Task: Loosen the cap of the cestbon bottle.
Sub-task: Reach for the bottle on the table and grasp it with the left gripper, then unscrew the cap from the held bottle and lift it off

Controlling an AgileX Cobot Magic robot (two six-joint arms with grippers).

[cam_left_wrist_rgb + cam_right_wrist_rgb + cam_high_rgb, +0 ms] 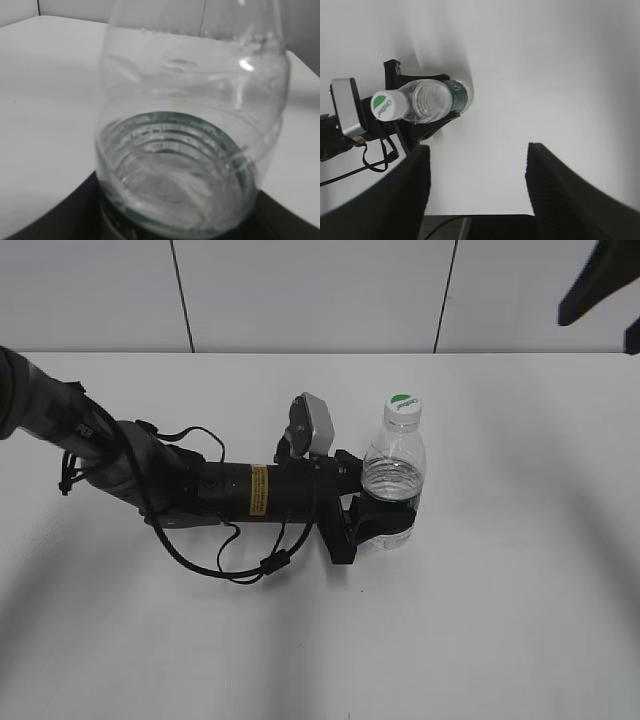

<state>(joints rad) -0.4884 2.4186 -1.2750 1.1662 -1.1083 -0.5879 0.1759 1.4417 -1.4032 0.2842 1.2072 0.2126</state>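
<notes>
The cestbon bottle (394, 475) stands upright on the white table, clear plastic with a dark green label band low down. Its white cap (403, 406) with a green top is on the neck. My left gripper (385, 520) is shut on the bottle's lower body from the left. The left wrist view is filled by the clear bottle (195, 125) close up. In the right wrist view the bottle (432, 101) and cap (388, 106) lie at upper left. My right gripper (476, 172) is open and empty, high above the table, away from the bottle.
The white table (520, 590) spreads round the bottle. The left arm with its cables (215, 490) lies across the table's left half. The right arm shows only as a dark shape (600, 285) at the top right corner. A panelled wall stands behind.
</notes>
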